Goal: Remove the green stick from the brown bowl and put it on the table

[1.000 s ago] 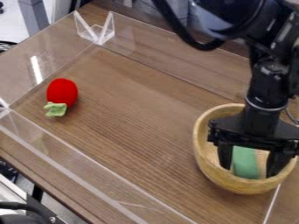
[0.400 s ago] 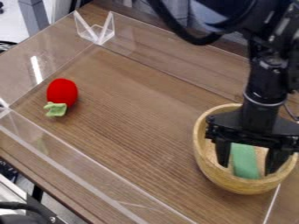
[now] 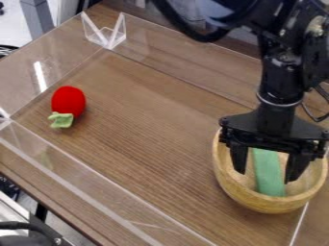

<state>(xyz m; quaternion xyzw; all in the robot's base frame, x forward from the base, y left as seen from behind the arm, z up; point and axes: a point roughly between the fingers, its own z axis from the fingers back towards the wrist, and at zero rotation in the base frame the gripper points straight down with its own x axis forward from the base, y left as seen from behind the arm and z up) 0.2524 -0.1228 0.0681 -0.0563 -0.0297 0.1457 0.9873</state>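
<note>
The green stick (image 3: 268,169) lies flat inside the brown bowl (image 3: 232,180) at the lower right of the table (image 3: 148,125). My gripper (image 3: 268,161) points straight down into the bowl and stands open, one black finger on each side of the stick. I cannot tell whether the fingers touch the stick. The upper end of the stick is hidden behind the gripper body.
A red strawberry toy (image 3: 67,103) with green leaves lies at the left. Low clear acrylic walls (image 3: 77,173) border the tabletop, with a clear corner piece (image 3: 106,35) at the back. The bowl sits close to the right front corner.
The gripper has shifted slightly left over the bowl, still open. The stick and bowl stay where they were.
</note>
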